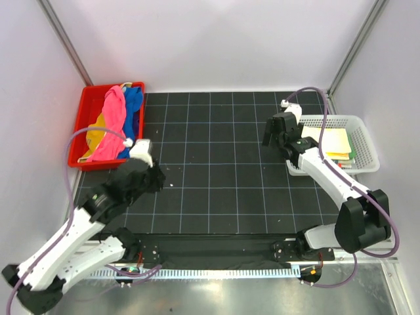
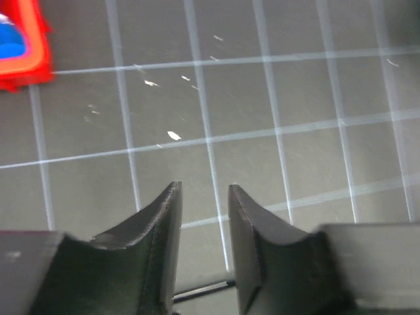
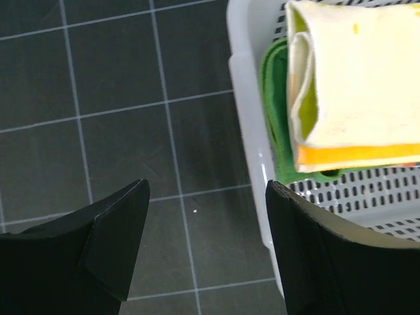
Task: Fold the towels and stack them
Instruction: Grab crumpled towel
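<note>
1. The left gripper (image 2: 204,190) hangs over the black grid mat (image 1: 223,164), just right of the near end of the red bin (image 1: 88,98). Its jaws stand a narrow gap apart with only mat showing between them, so it holds nothing.
2. The right gripper (image 3: 207,190) has its jaws spread wide and is also empty. It sits over the mat, just left of the wall of the white mesh basket (image 1: 367,141).
3. Unfolded towels lie heaped in the bin at far left: a pink towel (image 1: 113,121) draped along the top, a blue towel (image 1: 134,102) along the right side and a yellow towel (image 1: 97,131) beneath.
4. In the basket at right, a folded pale towel (image 3: 361,79) rests on a green towel (image 3: 272,98).
5. Risk: the heap is tangled, so a pinch at the pink cloth could drag 2 towels out together.
6. Risk: a low reach could clip the bin rim and shove or tip the bin.
7. Risk: the right jaw is close to the basket wall; a sideways move could knock the basket and slump the stack, or catch in the mesh.
8. Risk: a shallow grip on soft cloth may slip as it lifts.
</note>
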Robot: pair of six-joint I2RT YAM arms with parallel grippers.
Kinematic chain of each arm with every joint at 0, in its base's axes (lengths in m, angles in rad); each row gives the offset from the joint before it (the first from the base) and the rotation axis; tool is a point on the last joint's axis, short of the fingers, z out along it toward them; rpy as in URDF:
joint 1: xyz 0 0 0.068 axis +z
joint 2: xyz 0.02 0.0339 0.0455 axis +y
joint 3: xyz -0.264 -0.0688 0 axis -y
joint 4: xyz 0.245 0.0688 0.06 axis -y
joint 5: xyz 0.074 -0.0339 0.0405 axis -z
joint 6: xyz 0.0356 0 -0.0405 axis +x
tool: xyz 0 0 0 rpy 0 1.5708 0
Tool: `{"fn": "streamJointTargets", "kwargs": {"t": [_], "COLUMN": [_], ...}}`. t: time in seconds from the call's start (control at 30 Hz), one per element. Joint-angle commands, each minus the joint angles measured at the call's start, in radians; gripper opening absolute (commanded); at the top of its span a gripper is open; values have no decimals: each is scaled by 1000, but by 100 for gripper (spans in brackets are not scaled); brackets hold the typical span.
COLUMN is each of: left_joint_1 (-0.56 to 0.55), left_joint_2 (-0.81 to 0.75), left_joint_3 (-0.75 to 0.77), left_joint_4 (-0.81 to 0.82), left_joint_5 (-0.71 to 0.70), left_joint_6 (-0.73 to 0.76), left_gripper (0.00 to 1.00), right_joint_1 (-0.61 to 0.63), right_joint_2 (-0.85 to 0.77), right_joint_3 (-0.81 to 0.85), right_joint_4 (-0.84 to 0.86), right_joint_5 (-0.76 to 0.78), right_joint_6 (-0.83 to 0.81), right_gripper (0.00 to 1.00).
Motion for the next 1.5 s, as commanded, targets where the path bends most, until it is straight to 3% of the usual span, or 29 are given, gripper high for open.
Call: {"fn": "streamJointTargets", "kwargs": {"t": [0.0, 0.13, 0.27, 0.37, 0.5, 0.6, 0.73, 1.0, 1.47], "left_joint_1": [5, 101, 380, 561, 709, 804, 829, 836, 852], "left_joint_2": [120, 307, 529, 673, 865, 1044, 1186, 1314, 1348], "left_joint_3": [131, 282, 405, 484, 555, 654, 764, 921, 854], "left_joint_4": [16, 56, 124, 187, 295, 281, 263, 221, 228], "left_joint_5": [-211, -283, -257, -240, -101, -7, -4, -55, -45], "left_joint_6": [-45, -18, 18, 36, -5, -51, -73, -7, 30], "left_gripper": [42, 50, 49, 49, 48, 48, 48, 56, 54], "right_joint_1": [10, 8, 10, 10, 10, 10, 10, 10, 10], "right_joint_2": [-62, -91, -93, -84, -108, -110, -118, -125, -108], "right_joint_3": [-31, -44, -42, -32, -45, -51, -51, -59, -61], "right_joint_4": [102, 106, 129, 99, 106, 119, 111, 117, 120], "right_joint_5": [-105, -185, -303, -299, -352, -374, -381, -398, -400], "right_joint_6": [35, 20, 21, -8, 6, 1, -3, -5, -7], "right_gripper": [79, 79, 80, 80, 80, 80, 80, 79, 79]}}
